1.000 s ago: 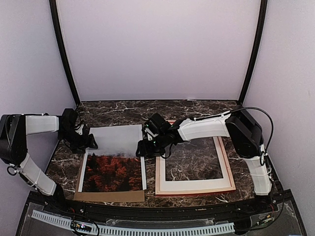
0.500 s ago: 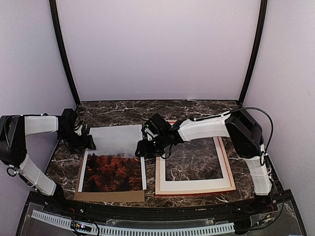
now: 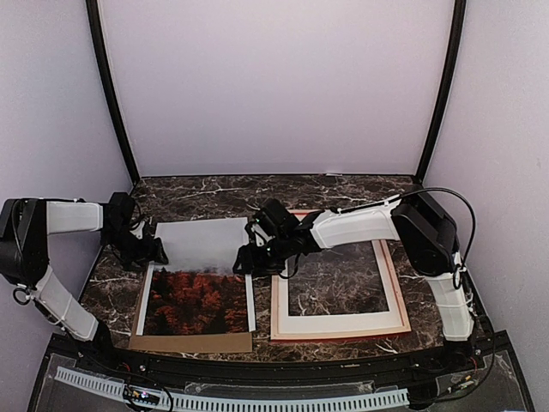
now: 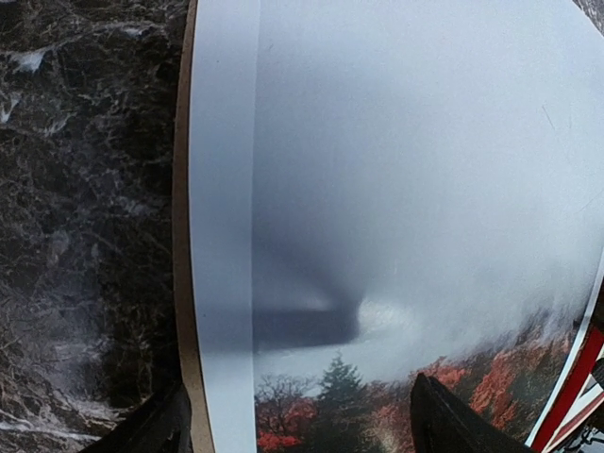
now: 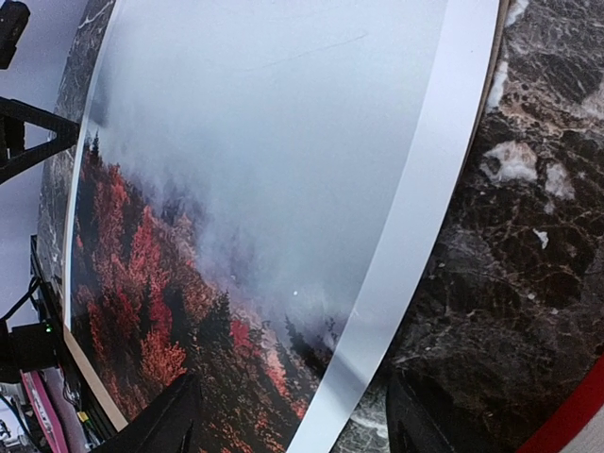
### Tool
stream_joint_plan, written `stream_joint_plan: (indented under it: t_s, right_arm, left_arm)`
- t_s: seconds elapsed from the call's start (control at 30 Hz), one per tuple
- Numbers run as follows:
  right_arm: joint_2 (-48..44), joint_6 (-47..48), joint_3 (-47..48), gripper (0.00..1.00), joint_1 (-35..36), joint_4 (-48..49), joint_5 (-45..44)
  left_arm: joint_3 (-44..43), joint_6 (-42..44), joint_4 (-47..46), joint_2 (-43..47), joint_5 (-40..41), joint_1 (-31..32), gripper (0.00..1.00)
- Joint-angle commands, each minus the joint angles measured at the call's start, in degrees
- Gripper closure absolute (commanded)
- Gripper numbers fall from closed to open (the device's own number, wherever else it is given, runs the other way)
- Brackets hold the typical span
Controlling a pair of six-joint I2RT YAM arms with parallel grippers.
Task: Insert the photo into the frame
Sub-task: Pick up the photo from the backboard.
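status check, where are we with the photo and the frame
Left end effector open at left edge of photo, right end effector open at its right. Photo flat on white mat, not in frame. Right arm overhangs frame.

Arms, two. The left white-and-black arm (image 3: 73,217): elbow folded, forearm reaching inward, low; its black two-finger left gripper (image 3: 154,249), jaws parted wide. The right white-and-black arm (image 3: 356,225): stretched leftward, low; its black two-finger right gripper (image 3: 249,260), jaws parted.
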State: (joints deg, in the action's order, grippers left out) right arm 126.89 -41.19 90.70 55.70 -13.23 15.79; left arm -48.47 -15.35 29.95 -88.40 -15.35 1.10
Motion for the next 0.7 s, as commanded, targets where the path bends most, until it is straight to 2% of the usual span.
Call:
stream_joint_plan:
  t_s: [0.0,0.23,0.47,0.67]
  right_arm:
    - [1.8,-1.4,-1.2,0.33,0.6,1.1,2.0]
    - [2.0,-1.8,-1.0,0.33,0.5,1.5,2.2]
    - [2.2,-1.9,-1.1,0.33,0.5,1.6,2.4]
    - [2.3,-1.9,-1.0,0.33,0.5,1.6,2.4]
  left_arm:
    - [1.2,0.8,0.6,-1.1,-3.2,-0.3,0.18]
    - [1.3,0.6,0.4,-0.6,-3.5,-0.3,0.19]
    - [1.3,-0.1,0.6,3.9,1.7,-0.2,0.19]
    - [1.8,-0.2,0.3,3.6,-0.5,0.3,0.19]
